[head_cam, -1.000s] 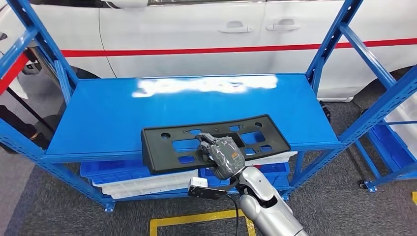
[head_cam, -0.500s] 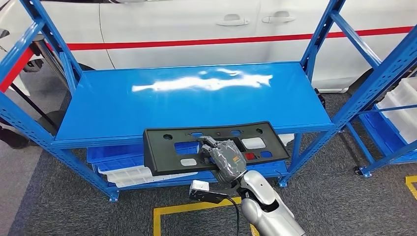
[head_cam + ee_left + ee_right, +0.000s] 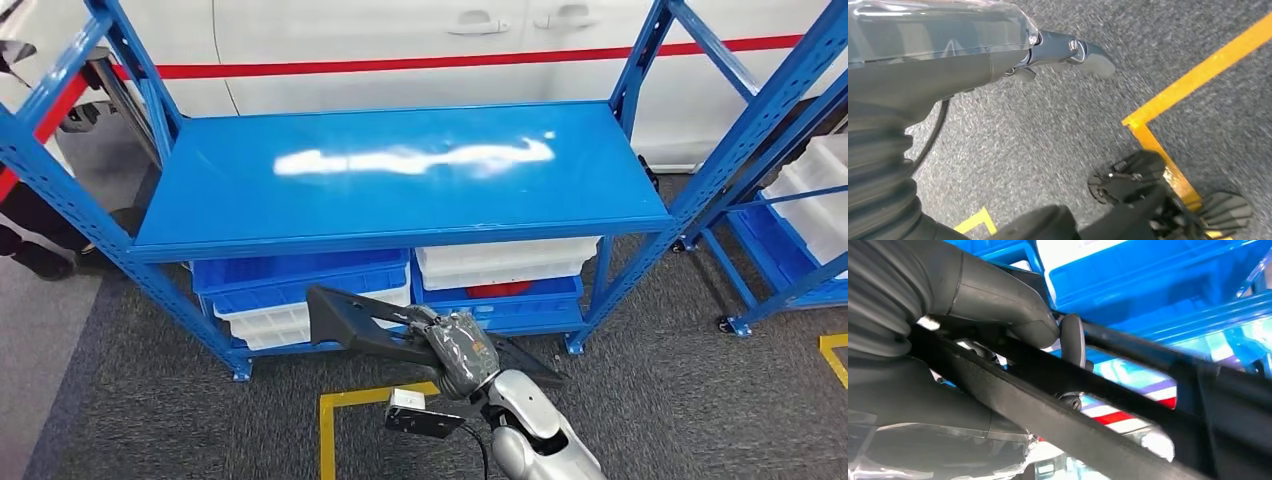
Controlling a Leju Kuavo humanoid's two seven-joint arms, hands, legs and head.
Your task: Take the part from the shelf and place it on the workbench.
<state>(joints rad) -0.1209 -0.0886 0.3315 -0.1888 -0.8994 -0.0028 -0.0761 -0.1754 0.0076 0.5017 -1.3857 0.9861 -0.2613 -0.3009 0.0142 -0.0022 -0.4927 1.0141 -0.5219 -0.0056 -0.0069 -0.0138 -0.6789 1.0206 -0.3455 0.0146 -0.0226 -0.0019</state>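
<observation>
The right hand [image 3: 458, 345] grips the black part [image 3: 350, 322] clear of the blue shelf [image 3: 400, 210] — held tilted, low in front of it. The left hand [image 3: 998, 55] hangs over grey carpet, open and empty.

Part [image 3: 360, 325] – seemingly matt plastic; shelf [image 3: 400, 190] – glossy metal.

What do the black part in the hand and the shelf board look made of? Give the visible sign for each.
Black part: probably moulded plastic, matte, thin with cut-out openings; the right hand holds it.
Shelf board: likely painted sheet metal, glossy blue; a bright glare streak runs across it, and it sits on perforated blue uprights.
</observation>
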